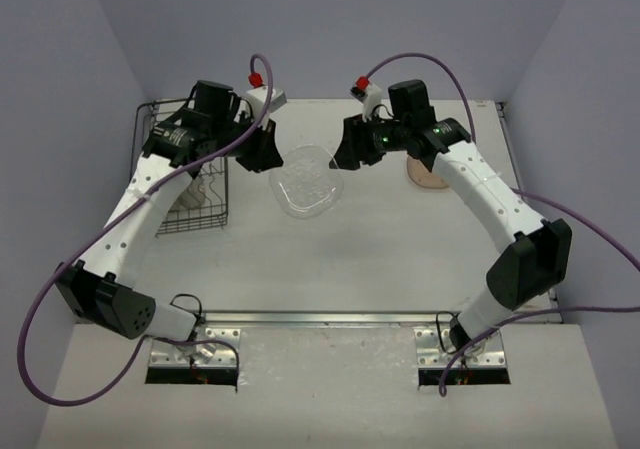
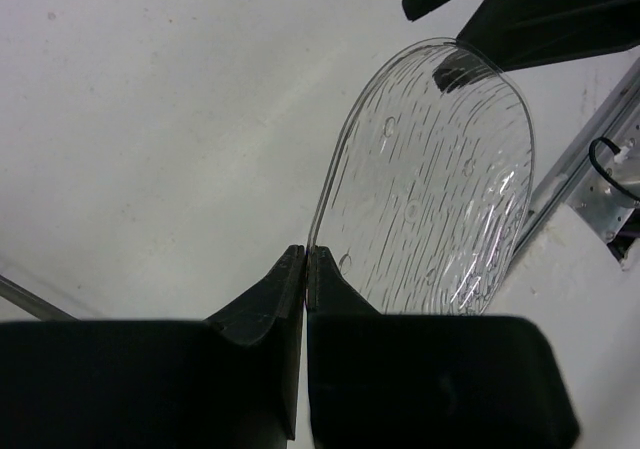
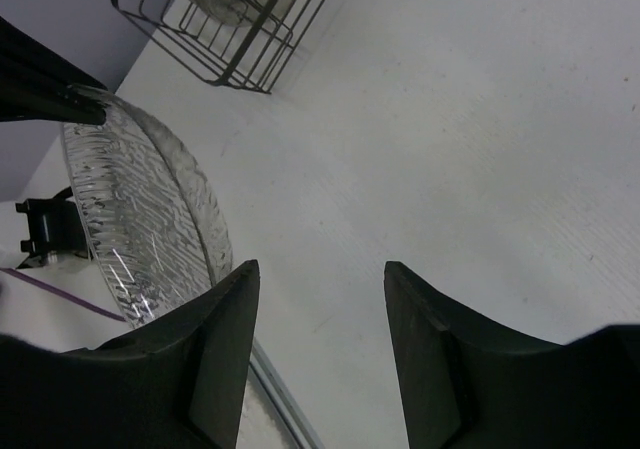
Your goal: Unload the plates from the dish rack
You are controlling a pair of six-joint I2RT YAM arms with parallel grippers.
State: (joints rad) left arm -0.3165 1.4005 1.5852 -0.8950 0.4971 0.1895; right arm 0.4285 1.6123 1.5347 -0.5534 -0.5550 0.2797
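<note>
Left jaws clench the clear plate (image 2: 430,189) by its rim over the worktop (image 1: 400,249) — right jaws stand released just beside it.

The clear plate (image 1: 306,183) sits just above the frame's centre, over the white table (image 1: 380,259). The left gripper (image 1: 272,161) meets its left rim and the right gripper (image 1: 340,159) is at its right rim. The black wire dish rack (image 1: 190,225) stands upper left. A beige plate (image 1: 428,177) lies upper right, partly hidden by the right arm (image 1: 490,194).
</note>
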